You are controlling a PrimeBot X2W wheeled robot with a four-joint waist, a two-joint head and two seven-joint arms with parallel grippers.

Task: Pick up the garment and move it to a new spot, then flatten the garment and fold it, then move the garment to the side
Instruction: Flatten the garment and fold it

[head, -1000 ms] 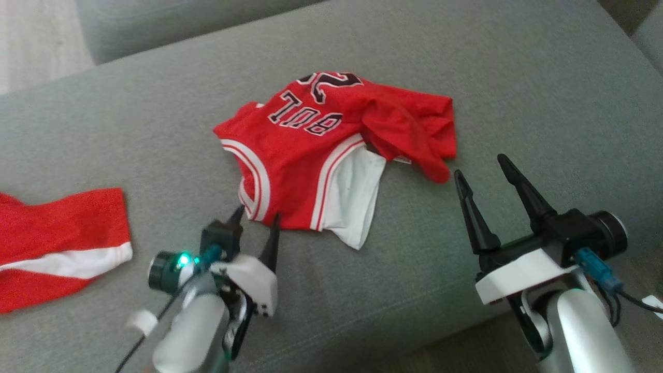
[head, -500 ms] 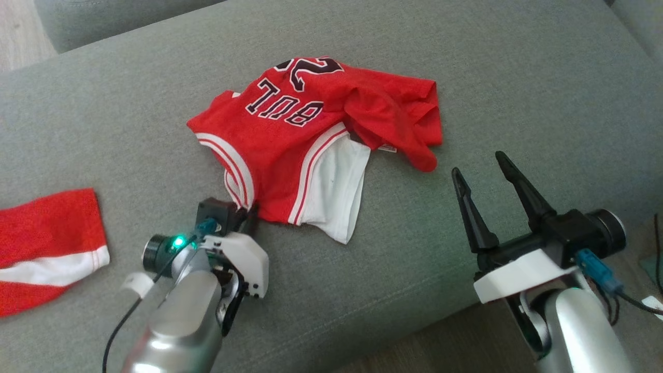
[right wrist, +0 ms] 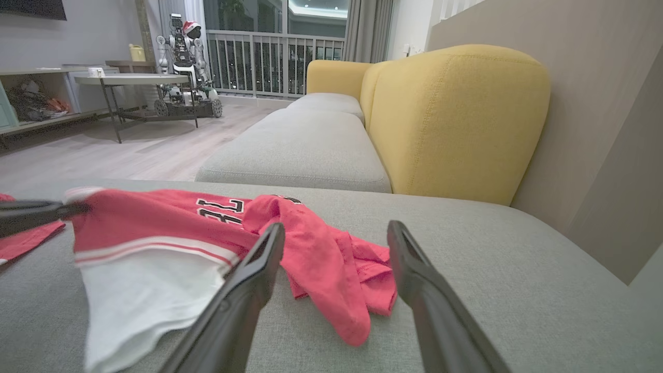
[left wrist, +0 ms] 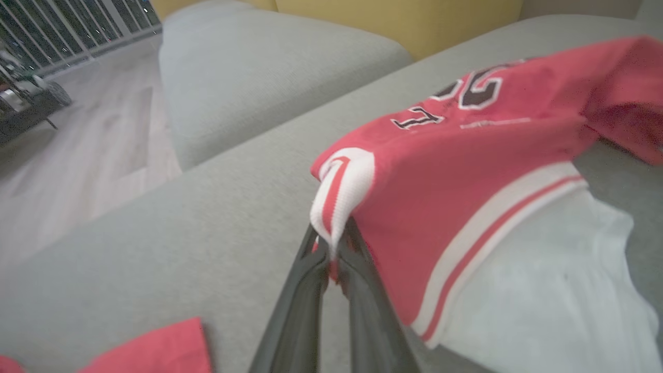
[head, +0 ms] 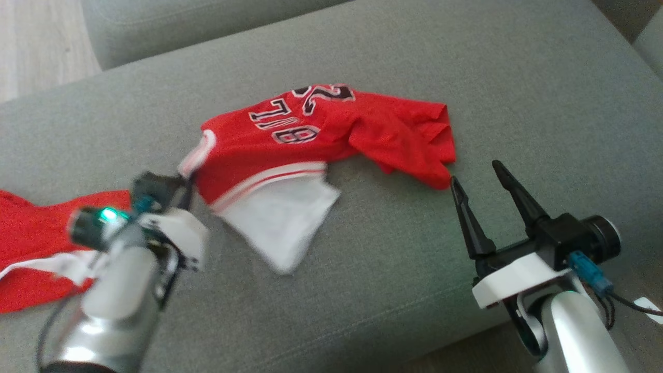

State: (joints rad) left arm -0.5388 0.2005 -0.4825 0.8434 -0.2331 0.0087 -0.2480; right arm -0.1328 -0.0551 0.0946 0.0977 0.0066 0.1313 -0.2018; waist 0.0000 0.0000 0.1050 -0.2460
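The garment [head: 290, 150] is a red jersey with white trim and dark lettering, lying crumpled on the grey sofa cushion [head: 362, 300]. My left gripper [head: 184, 187] is shut on its striped white-and-red edge, lifting that corner off the cushion at the left. In the left wrist view the fingers [left wrist: 311, 290] pinch the striped edge of the garment [left wrist: 456, 171]. My right gripper [head: 474, 172] stands open just right of the garment's crumpled red end, not touching it. The right wrist view has that gripper [right wrist: 336, 228] open before the garment [right wrist: 155, 228].
Another red cloth with a white stripe [head: 31, 243] lies at the cushion's left end. A yellow backrest [right wrist: 456, 119] and a second grey cushion [right wrist: 300, 150] stand beyond. Wood floor [head: 36, 46] lies past the sofa's far left edge.
My left gripper has shut on the garment's striped edge and drawn it up and leftward, stretching the jersey. The right gripper stays open. The head camera has shifted.
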